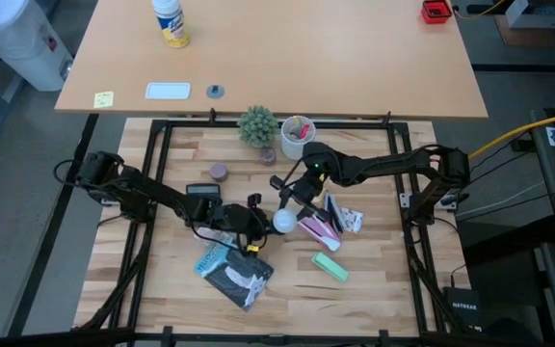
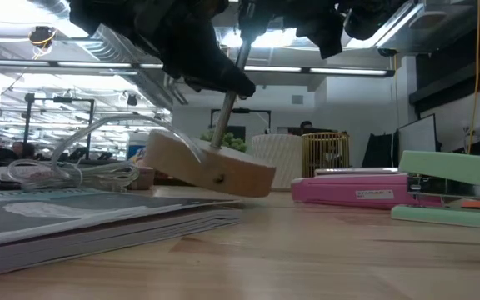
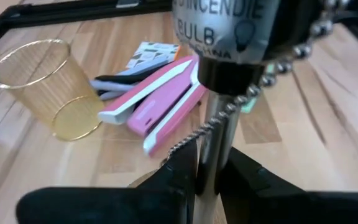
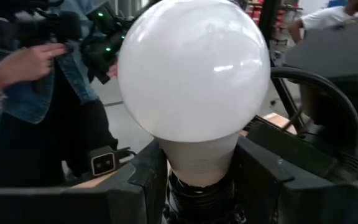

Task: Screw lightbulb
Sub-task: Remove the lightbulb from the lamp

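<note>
The white lightbulb (image 4: 194, 68) is over the middle of the table (image 1: 283, 222), with my right gripper (image 4: 197, 171) shut on it. Under its neck is a dark ribbed part (image 4: 197, 200); I cannot tell whether this is the socket or the bulb's screw base. The lamp stand has a wooden base (image 2: 211, 171), a metal rod (image 2: 226, 112) and a black socket (image 3: 235, 43) with a bead chain. It leans over, its base tilted above a magazine (image 2: 98, 218). My left gripper (image 3: 207, 168) is shut on the rod. My left gripper pinches the metal rod (image 3: 211, 146) between its two fingers, just below the black socket, with the fingers lying across the rod. The stand is tilted in the hold. I cannot tell whether its base edge (image 2: 257, 187) touches the table. My right gripper pinches the bulb's narrow neck (image 4: 197, 158) between its two fingers (image 4: 143, 177), just under the round globe. The fingers come in roughly level from the table's right. The globe sticks out past the fingertips, clear of the table.
A pink stapler (image 1: 318, 226), a green stapler (image 1: 330, 267) and a clear yellowish cup (image 3: 48, 87) lie close by. A small plant (image 1: 256, 125) and a pen cup (image 1: 297, 135) stand at the far edge. A person (image 4: 36, 74) stands beyond the table.
</note>
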Robot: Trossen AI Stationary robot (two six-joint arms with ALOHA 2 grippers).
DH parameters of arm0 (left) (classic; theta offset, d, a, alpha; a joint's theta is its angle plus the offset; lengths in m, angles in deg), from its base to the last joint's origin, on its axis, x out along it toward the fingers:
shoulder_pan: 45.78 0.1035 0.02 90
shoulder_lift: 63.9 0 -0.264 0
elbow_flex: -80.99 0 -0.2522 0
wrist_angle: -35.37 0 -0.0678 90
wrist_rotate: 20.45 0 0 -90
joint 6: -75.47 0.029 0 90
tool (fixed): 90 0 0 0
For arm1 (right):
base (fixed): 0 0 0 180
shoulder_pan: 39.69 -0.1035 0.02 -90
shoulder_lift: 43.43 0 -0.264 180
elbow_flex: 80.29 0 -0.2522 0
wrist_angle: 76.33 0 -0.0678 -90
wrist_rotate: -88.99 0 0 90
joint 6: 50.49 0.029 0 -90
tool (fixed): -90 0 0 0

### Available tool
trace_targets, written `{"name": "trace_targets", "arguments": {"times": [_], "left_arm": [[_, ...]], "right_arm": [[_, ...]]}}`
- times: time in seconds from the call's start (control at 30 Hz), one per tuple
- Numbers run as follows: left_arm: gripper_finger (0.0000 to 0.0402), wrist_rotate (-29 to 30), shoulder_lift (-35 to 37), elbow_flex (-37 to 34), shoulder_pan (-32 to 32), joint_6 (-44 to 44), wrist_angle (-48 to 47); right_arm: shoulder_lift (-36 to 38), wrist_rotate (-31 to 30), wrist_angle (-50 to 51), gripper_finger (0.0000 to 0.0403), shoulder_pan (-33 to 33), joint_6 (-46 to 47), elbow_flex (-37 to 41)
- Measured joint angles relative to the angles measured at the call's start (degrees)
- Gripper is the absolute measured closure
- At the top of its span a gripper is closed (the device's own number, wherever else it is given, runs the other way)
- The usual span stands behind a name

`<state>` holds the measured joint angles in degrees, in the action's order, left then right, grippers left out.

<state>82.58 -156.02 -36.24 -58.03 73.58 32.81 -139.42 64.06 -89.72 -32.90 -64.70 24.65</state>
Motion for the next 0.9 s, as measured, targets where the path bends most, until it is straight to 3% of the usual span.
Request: {"name": "trace_targets", "arguments": {"times": [0.23,0.4,0.73,0.9], "left_arm": [[0.0356,-1.6,0.0,-0.1,0.0,1.1,2.7],[0.0356,3.0,0.6,-0.2,-0.1,-2.7,1.7],[0.0353,6.2,1.4,-0.1,0.4,-11.5,-3.9],[0.0300,8.5,1.4,0.0,0.8,-16.1,-5.0]], "right_arm": [[0.0,1.7,-0.3,0.0249,0.0,0.3,0.0],[0.1,-2.3,0.0,0.0249,0.0,1.0,0.0],[0.2,-7.8,0.7,0.0249,0.0,1.0,0.0],[0.1,-9.6,0.8,0.0249,0.0,0.6,0.0]]}}
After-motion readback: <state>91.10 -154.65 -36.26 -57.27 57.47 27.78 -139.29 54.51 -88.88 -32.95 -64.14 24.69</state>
